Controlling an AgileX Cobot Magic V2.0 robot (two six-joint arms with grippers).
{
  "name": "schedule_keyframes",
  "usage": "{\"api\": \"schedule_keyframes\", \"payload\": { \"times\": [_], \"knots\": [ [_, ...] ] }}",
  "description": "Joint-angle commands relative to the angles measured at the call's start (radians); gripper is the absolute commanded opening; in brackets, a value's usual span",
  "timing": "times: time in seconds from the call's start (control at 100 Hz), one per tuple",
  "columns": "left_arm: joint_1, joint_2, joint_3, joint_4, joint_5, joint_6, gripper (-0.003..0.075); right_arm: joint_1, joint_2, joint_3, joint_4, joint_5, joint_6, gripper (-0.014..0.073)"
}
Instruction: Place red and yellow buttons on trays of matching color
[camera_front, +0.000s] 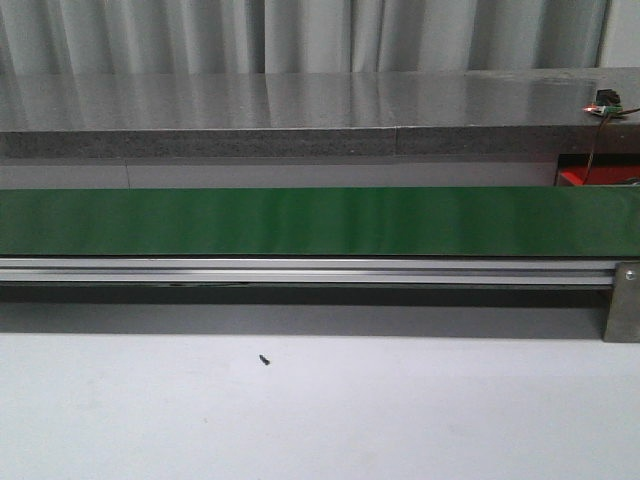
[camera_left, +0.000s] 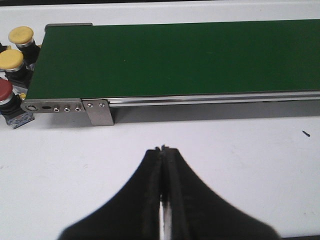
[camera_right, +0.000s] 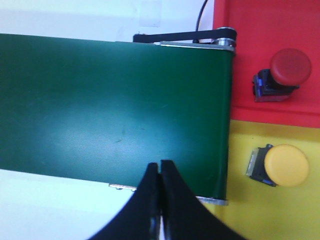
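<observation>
In the right wrist view a red button (camera_right: 289, 68) lies on the red tray (camera_right: 250, 30), and a yellow button (camera_right: 284, 165) lies on the yellow tray (camera_right: 260, 215) beside it, both past the end of the green belt (camera_right: 115, 110). My right gripper (camera_right: 159, 164) is shut and empty over the belt's near edge. In the left wrist view two yellow buttons (camera_left: 21, 35) (camera_left: 11, 60) and a red button (camera_left: 5, 91) stand off the belt's (camera_left: 175, 60) other end. My left gripper (camera_left: 165, 149) is shut, empty, over the white table. Neither gripper shows in the front view.
The green conveyor belt (camera_front: 320, 221) runs across the front view with an aluminium rail (camera_front: 300, 270) along its near side. A small dark speck (camera_front: 264, 359) lies on the white table. A grey shelf (camera_front: 300, 110) stands behind the belt. A metal bracket (camera_left: 98, 112) holds the belt's end.
</observation>
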Motion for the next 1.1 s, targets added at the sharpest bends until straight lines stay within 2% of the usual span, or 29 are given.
{"api": "schedule_keyframes", "payload": {
  "times": [0.0,0.21,0.55,0.93,1.09],
  "knots": [
    [-0.008,0.003,-0.028,-0.025,-0.074,0.001,-0.002,0.015,-0.082,0.034,0.015,-0.095,0.0,-0.0122],
    [-0.008,0.003,-0.028,-0.025,-0.074,0.001,-0.002,0.017,-0.24,0.201,0.015,-0.243,0.0,-0.0122],
    [-0.008,0.003,-0.028,-0.025,-0.074,0.001,-0.002,0.017,-0.458,0.399,0.015,-0.351,0.0,-0.0122],
    [-0.008,0.003,-0.03,-0.027,-0.08,0.001,-0.002,0.036,-0.631,0.559,0.015,-0.41,0.0,-0.0122],
    [-0.005,0.024,-0.032,-0.019,-0.103,-0.062,-0.002,0.036,-0.661,0.56,0.015,-0.413,0.0,-0.0122]
  ]
}}
